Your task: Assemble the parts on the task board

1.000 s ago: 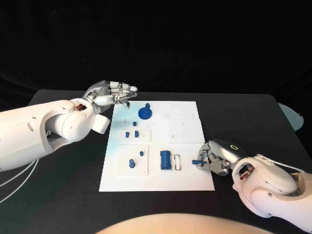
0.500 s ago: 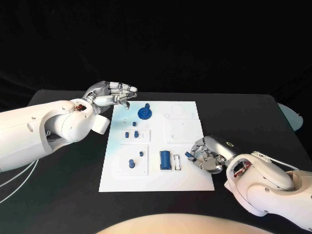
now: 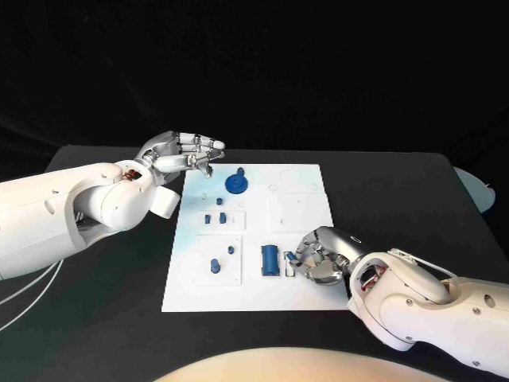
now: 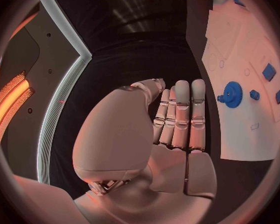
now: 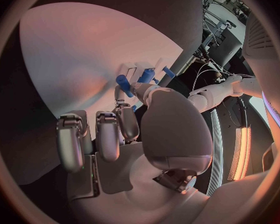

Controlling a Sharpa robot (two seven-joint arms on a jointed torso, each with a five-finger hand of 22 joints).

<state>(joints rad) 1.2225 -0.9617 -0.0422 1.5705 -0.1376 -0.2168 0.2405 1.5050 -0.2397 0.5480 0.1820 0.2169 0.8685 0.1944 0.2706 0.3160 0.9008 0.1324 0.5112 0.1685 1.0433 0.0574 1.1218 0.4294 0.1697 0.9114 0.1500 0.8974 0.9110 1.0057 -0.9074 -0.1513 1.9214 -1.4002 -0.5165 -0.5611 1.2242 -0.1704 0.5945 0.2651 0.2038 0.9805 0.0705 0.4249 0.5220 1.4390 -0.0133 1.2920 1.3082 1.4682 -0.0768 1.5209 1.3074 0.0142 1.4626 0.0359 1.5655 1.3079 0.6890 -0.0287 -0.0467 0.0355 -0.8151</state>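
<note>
Since one second ago, the right silver hand [image 3: 320,256] has travelled from beside the right edge of the white rectangular task board [image 3: 303,294] inward over it, carrying a small blue peg-shaped part [image 3: 289,257]; the left arm has not moved.

At the left, the left silver hand [image 3: 186,153] hovers near the far left corner of the board, fingers straight and close together, holding nothing; I think it waits there to leave room. Next to it, on the far end of the board, stands a round blue gear [image 3: 238,185]. Two small blue blocks [image 3: 215,218] lie near the middle, and a small blue pin [image 3: 215,267] stands in the near left plate. Further right lies a long blue cylinder. Just beside this cylinder the right hand pinches the peg between thumb and fingers, probably to set it into the narrow slot there.
</note>
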